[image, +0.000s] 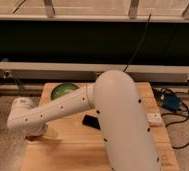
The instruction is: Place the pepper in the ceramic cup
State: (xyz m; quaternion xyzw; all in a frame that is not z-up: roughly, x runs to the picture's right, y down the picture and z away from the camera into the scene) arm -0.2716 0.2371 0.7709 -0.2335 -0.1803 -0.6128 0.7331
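My white arm [113,115] reaches from the right across the wooden table [73,150] to its left edge. The gripper [35,133] hangs under the wrist there, low over the table's left side, mostly hidden by the arm. A pale shape there is part of the gripper, partly covered by the arm. The pepper is not visible; I cannot tell whether it is in the gripper. The black phone-like slab [91,121] lies mid-table under the arm.
A green bowl [63,90] stands at the table's back left, just behind the arm. A small white box [154,118] lies at the right edge. Cables and a blue object [169,100] lie on the floor to the right. A dark wall runs behind.
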